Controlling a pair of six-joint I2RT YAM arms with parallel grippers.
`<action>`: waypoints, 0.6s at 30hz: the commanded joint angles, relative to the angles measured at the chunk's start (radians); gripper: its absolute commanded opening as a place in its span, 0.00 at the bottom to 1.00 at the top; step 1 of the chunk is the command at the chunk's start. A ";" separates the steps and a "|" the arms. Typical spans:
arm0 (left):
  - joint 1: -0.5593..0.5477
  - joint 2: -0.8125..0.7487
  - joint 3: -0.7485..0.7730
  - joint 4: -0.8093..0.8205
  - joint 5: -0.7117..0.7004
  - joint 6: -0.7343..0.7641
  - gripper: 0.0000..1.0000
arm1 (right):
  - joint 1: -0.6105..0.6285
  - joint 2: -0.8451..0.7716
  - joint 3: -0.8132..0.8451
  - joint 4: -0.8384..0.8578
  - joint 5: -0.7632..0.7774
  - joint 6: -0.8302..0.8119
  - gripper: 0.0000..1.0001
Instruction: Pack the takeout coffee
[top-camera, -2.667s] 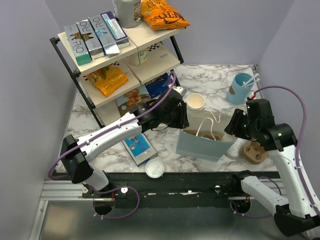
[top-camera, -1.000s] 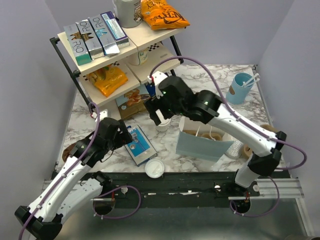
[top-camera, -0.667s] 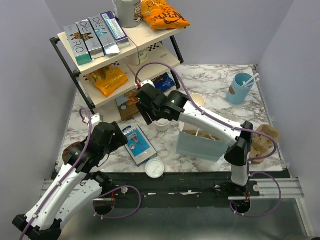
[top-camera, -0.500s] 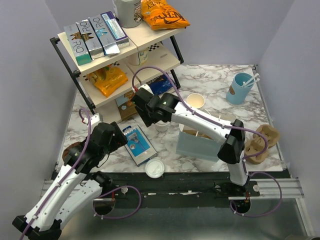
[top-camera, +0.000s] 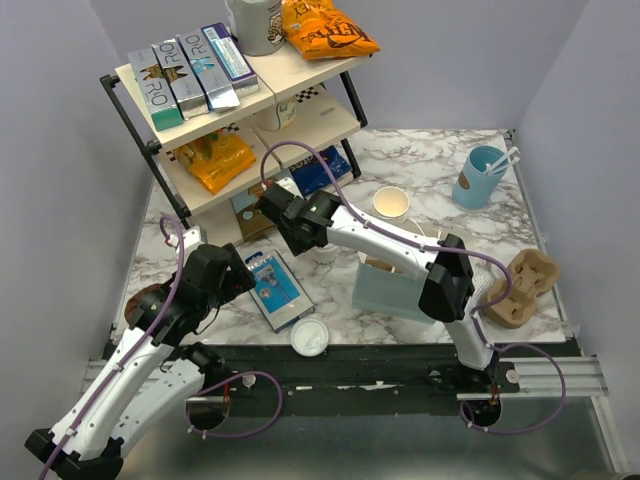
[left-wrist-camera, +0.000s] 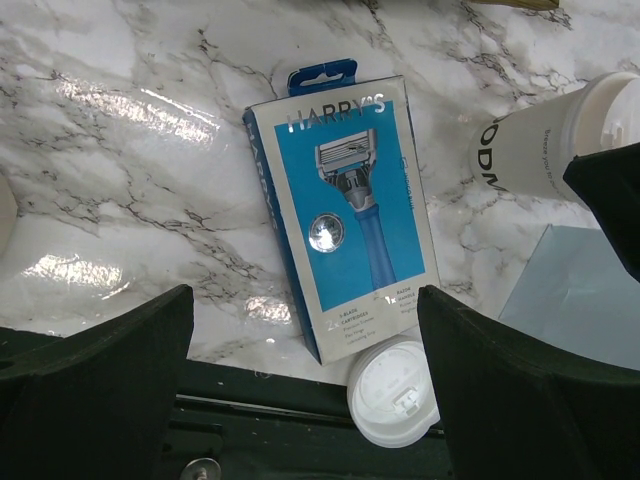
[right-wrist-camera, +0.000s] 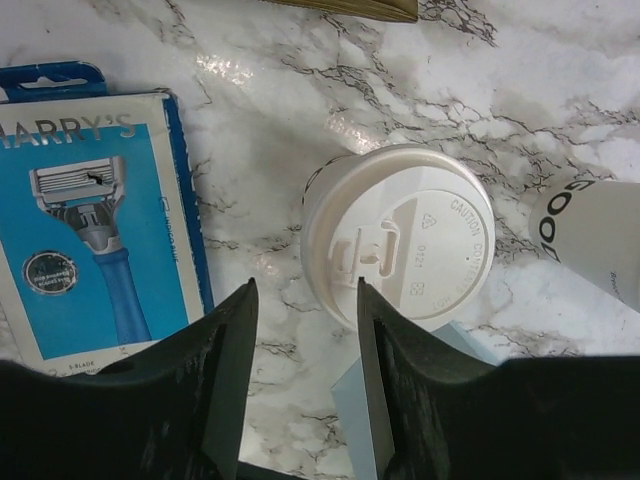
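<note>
The takeout coffee (right-wrist-camera: 400, 250) stands between the razor box (right-wrist-camera: 90, 240) and the bag (top-camera: 385, 298).

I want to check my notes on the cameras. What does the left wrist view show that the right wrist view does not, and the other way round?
Only the left wrist view: the loose white lid at the table's near edge, and the razor box in full. Only the right wrist view: the top of the sip lid on the takeout coffee, just beyond the right gripper, whose fingers stand apart. Both: the razor box, the marble table and a light blue bag.
</note>
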 joint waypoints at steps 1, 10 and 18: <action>0.007 0.010 -0.009 0.016 0.005 0.015 0.99 | -0.023 0.021 0.015 0.021 -0.007 0.028 0.52; 0.007 0.022 -0.006 0.026 0.019 0.034 0.99 | -0.047 0.018 -0.031 0.097 -0.030 -0.044 0.47; 0.006 0.024 -0.007 0.028 0.023 0.035 0.99 | -0.056 0.024 -0.046 0.082 -0.092 -0.024 0.42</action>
